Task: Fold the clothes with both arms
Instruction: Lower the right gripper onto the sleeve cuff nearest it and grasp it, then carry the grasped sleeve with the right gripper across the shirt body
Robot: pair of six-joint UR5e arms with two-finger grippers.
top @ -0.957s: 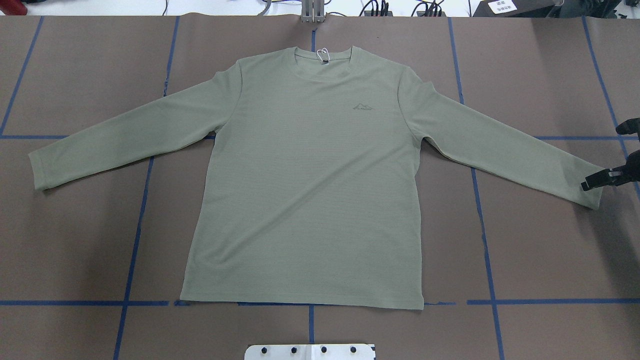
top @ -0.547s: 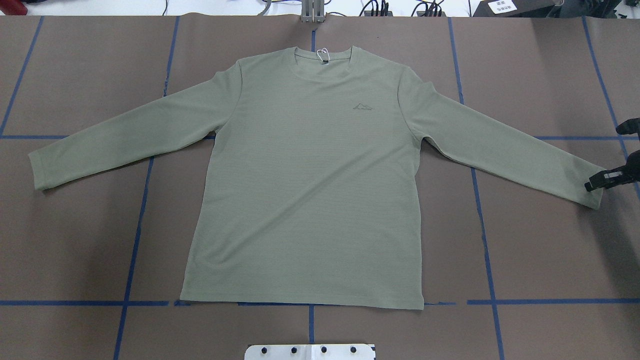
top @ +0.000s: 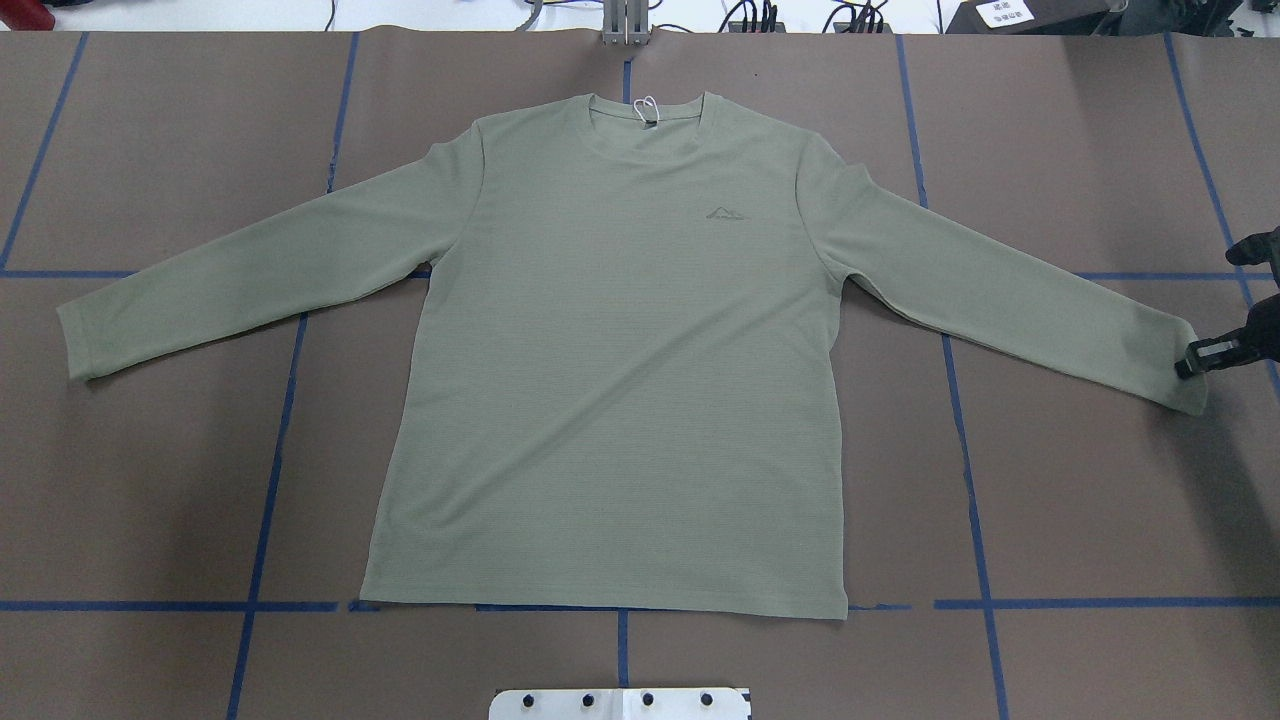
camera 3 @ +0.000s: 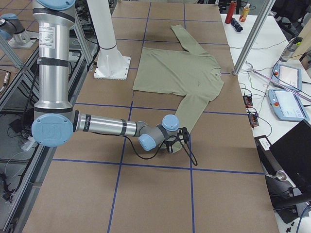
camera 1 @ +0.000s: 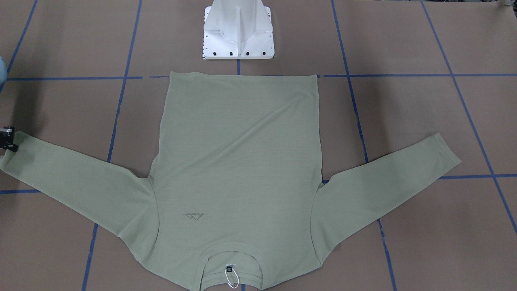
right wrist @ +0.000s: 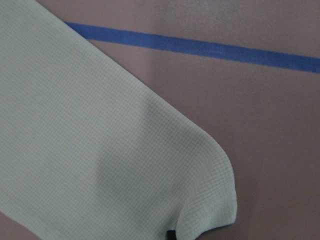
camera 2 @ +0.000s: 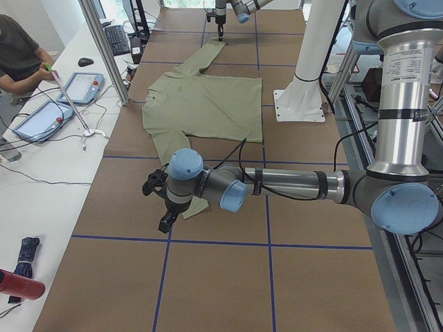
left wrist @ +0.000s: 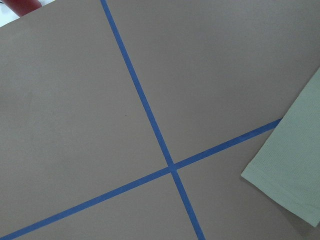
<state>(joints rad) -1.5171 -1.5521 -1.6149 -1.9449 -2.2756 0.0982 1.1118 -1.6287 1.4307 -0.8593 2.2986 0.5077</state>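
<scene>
Your R gripper [top: 1200,356] is at the very end of the shirt's [top: 610,380] robot-right sleeve. One black fingertip touches the right cuff [top: 1185,378] near the middle of its end edge, per overhead and front cams. The R wrist cam is mostly that cuff, bunched up at the fingers, w/ a dark sliver at the frame's bottom edge. The R jaws are closed, w/ the cuff pinched between them.

Your L gripper [camera 2: 166,220] shows only in the left side cam. It's high over the table, just outboard of the left cuff [top: 80,345], and isn't touching the cloth. Its jaw state can't be read there. The L wrist cam shows that cuff's corner at its right edge, apart from a blue tape cross [left wrist: 172,167].

Inboard of both sets of fingers, the shirt body lies flat, front up. The sleeves spread wide, w/ cuffs nearer the robot than the shoulders. The hem runs along a tape line, near the white base plate [camera 1: 238,32] but not touching it. Farther out from the robot are the chest logo [top: 727,213], then the round neck w/ its white tag [top: 645,105]. Past the table edge, a person [camera 2: 17,55] sits at a white bench w/ tablets [camera 2: 83,86].
</scene>
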